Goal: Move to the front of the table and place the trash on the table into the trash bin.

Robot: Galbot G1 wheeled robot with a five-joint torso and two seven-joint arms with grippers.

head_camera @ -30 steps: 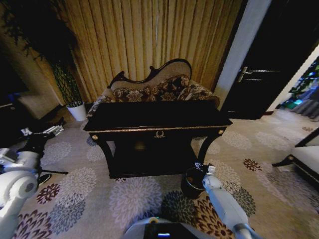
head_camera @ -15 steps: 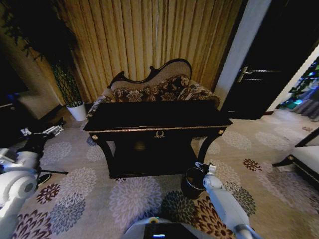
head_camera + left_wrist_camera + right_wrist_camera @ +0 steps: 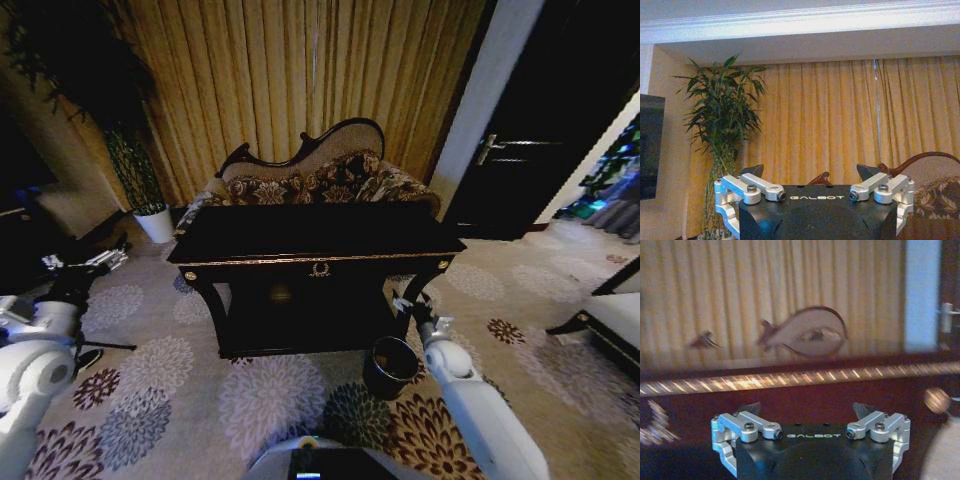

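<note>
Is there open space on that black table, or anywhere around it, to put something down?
The table top looks bare from edge to edge. Open carpet lies before it. It is tight at its right front leg, where the trash bin and right gripper crowd together.

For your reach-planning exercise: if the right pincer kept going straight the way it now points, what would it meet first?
Probably the table: the open right pincer faces its dark front just below the gold trim. Depth is unclear.

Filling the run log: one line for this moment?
right claw: open, raised beside table front | left claw: open, parked left | trash bin: on floor
</note>
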